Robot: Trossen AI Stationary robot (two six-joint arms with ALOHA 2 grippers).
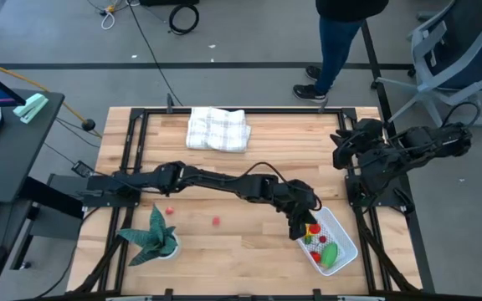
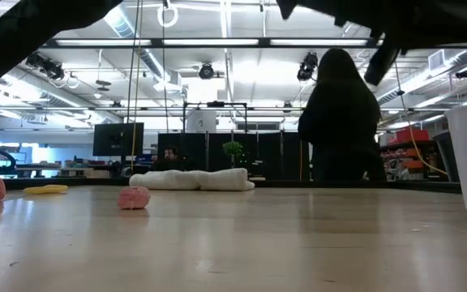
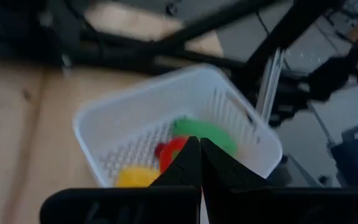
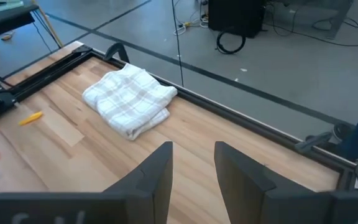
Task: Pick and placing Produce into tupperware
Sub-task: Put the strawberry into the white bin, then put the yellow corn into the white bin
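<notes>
Left gripper (image 1: 302, 227), fingers pressed together, hovers over the tupperware (image 1: 342, 237) at the desk's (image 1: 249, 242) five o'clock; right gripper (image 4: 191, 168) fingers spread.

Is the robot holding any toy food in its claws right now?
No. The left gripper is shut with nothing between its fingers, above the tupperware. The right gripper is open and empty.

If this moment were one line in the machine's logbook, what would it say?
left gripper: shut, over tupperware | right gripper: open, parked at table's right edge | loose produce: still on table
</notes>
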